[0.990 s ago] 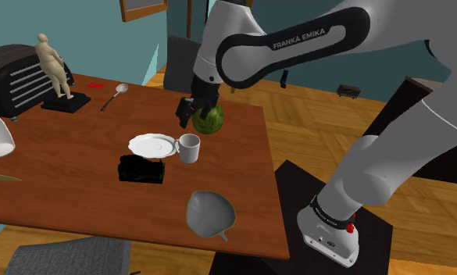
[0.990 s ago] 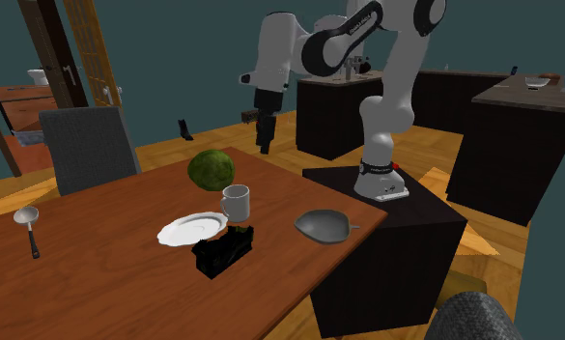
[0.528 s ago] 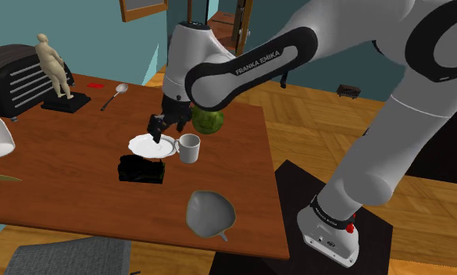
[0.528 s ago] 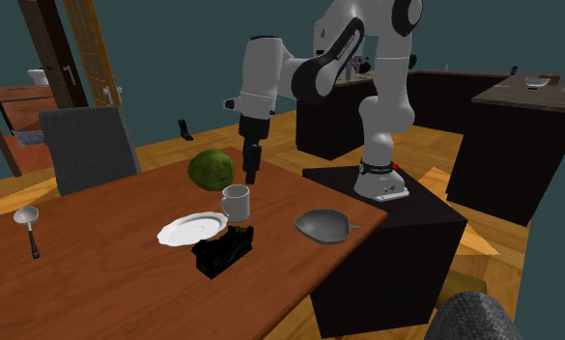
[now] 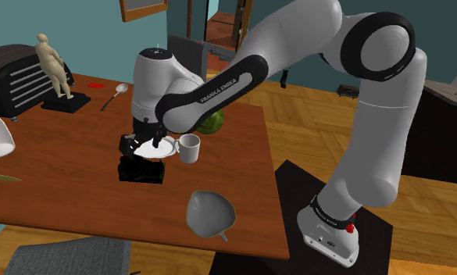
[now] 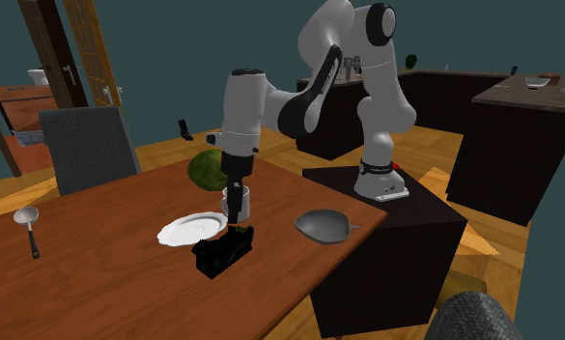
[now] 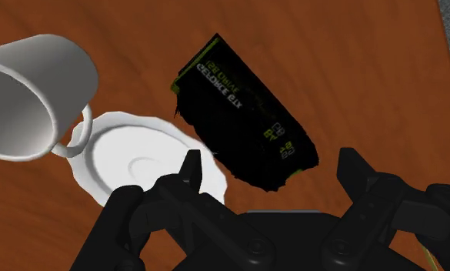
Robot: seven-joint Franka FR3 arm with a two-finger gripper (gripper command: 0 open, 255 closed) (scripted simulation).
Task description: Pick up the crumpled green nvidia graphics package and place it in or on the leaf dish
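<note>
Status: the pick-up has not been made. The gripper point(image 7: 271, 163) hangs over the counter point(image 5: 62, 156) with its fingers spread wide and nothing in their hold. The package point(image 7: 246, 127), a black box with green trim and lettering, lies flat on the counter beneath them, untouched.

Positions are taken from the white mug point(image 5: 189, 148). The package lies near the mug, just beside the white saucer point(image 5: 158, 147) that sits next to the mug. The leaf dish point(image 5: 211, 212), grey and empty, sits apart from the mug, toward the counter edge nearest the stand point(image 5: 293, 187).

Outstanding, in my judgement: descent, closing on the package, lift, carry to the dish, release.

Surface: reddish-brown wood. A green melon point(image 5: 212, 123) stands just behind the mug. A spoon point(image 5: 116, 94) and a figurine point(image 5: 55, 66) lie well apart from it.

Room: teal walls point(image 5: 86, 39), plank floor point(image 5: 320, 125), dark cabinets point(image 6: 502, 135) and a grey chair point(image 6: 87, 145).
</note>
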